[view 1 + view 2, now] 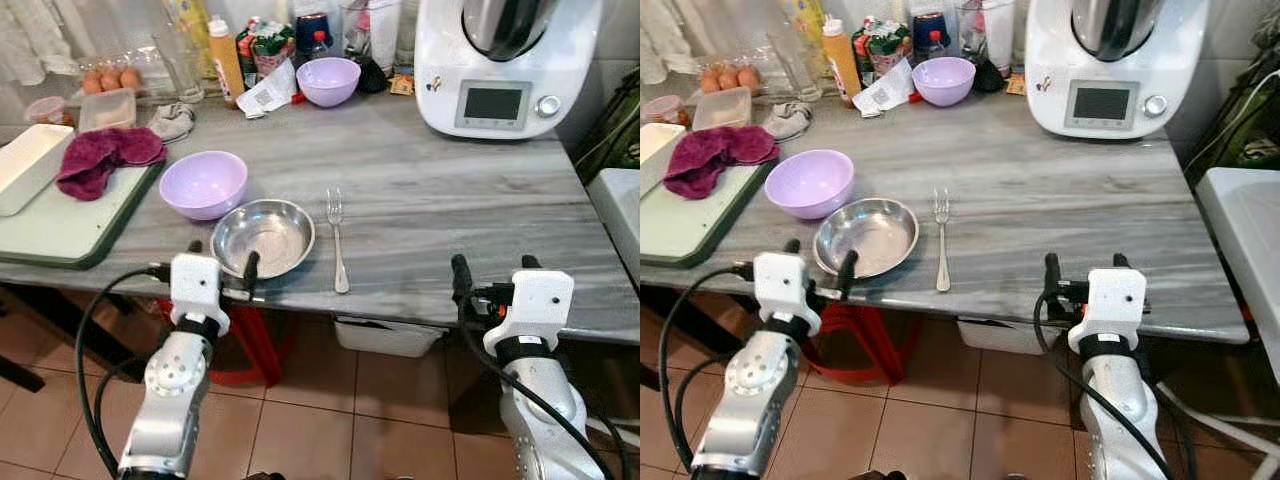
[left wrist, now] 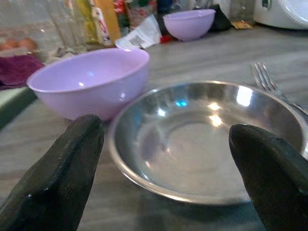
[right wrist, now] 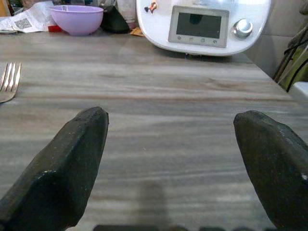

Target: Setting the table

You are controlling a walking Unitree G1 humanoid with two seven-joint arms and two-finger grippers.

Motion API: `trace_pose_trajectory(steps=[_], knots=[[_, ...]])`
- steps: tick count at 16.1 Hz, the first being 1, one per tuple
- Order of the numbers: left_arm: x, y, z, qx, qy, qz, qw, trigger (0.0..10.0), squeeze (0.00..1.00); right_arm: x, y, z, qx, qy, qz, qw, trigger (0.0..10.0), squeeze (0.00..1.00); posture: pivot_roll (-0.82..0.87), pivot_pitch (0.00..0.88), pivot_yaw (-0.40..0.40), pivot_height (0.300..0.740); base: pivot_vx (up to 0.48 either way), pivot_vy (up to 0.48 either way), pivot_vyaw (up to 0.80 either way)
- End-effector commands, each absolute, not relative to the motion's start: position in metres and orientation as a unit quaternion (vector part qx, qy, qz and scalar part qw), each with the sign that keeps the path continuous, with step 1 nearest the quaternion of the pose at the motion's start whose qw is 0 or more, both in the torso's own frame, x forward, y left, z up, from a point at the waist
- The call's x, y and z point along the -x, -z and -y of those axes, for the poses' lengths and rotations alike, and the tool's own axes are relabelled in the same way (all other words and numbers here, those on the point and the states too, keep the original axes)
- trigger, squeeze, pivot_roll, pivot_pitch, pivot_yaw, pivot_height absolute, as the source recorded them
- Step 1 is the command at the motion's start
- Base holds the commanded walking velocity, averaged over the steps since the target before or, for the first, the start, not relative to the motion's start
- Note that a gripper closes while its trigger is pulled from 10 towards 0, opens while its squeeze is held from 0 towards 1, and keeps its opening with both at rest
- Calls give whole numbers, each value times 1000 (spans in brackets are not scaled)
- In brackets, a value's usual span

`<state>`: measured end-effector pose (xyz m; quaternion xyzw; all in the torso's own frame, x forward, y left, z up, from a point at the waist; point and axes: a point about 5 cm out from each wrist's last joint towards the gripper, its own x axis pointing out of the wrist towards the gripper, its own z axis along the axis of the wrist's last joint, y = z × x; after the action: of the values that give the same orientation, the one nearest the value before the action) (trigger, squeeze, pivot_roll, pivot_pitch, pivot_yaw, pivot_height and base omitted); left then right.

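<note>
One shiny steel bowl (image 1: 263, 237), round, shallow, beside fork (image 1: 338, 240).

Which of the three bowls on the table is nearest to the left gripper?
The steel bowl, by the table's near edge beside the fork: the open left gripper reaches its rim. Both purple bowls stand farther back.

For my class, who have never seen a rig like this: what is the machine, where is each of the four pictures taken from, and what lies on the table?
It is a humanoid robot with two silver arms. Two pictures come from its head, two from its wrists. The left gripper, open, sits at the shallow steel bowl; the right gripper, open, holds nothing at the grey wooden table edge. Beside the steel bowl lie a lilac plastic bowl and a metal fork. Behind stands a white kitchen machine.
</note>
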<state>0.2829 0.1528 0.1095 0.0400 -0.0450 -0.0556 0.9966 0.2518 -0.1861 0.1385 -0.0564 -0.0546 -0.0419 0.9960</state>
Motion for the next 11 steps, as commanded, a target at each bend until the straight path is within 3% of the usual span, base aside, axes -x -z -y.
trace_pose_trajectory(steps=[1, 11], knots=[[-281, -109, -155, -46, 50, 38, 997, 10000, 0, -255, -147, 185, 58, 37, 72, 995, 10000, 0, -162, 123, 83, 740, 0, 0, 0], [-275, -104, -157, -49, 45, 26, 997, 10000, 0, -267, -152, 175, 54, 11, 80, 995, 10000, 0, -144, 117, 64, 740, -279, 0, 0]])
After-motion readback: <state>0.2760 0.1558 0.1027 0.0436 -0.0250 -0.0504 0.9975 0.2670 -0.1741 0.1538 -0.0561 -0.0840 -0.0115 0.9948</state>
